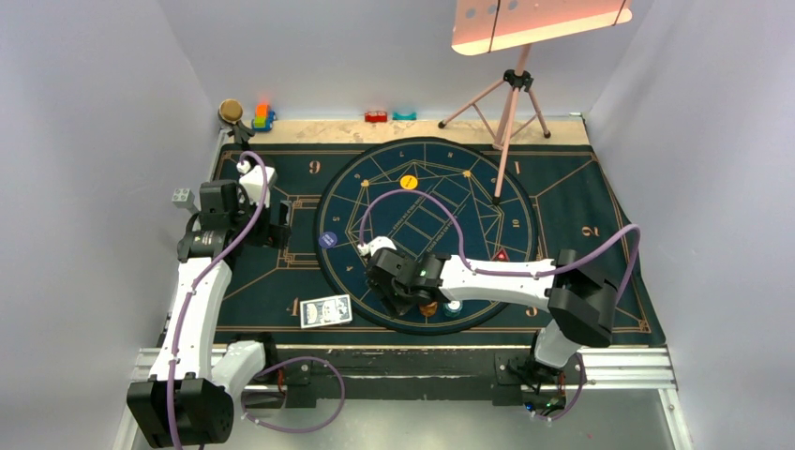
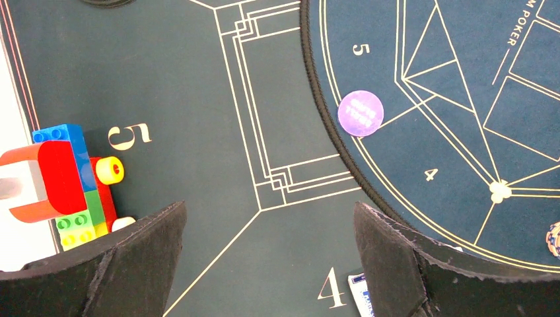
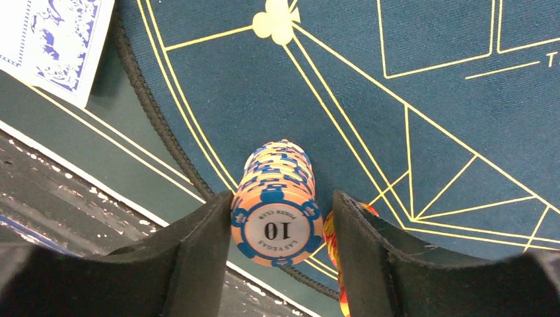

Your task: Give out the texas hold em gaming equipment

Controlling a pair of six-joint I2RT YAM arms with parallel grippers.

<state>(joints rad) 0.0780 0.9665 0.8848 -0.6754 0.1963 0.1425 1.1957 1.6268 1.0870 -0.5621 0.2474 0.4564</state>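
Note:
A stack of orange-and-blue chips marked 10 stands at the near rim of the round mat. My right gripper straddles it: the left finger touches it, and a narrow gap shows at the right finger. A yellow-red chip stack stands just behind that finger. From above, the right gripper is beside a teal-white chip. The cards lie face down at the front left. A blue chip, an orange chip and a red triangular token lie on the mat. My left gripper is open and empty above the mat's left part.
Toy blocks lie by the left gripper at the mat's edge. A red object and a teal one sit along the back. A tripod stands at the back right. A metal rail runs along the front.

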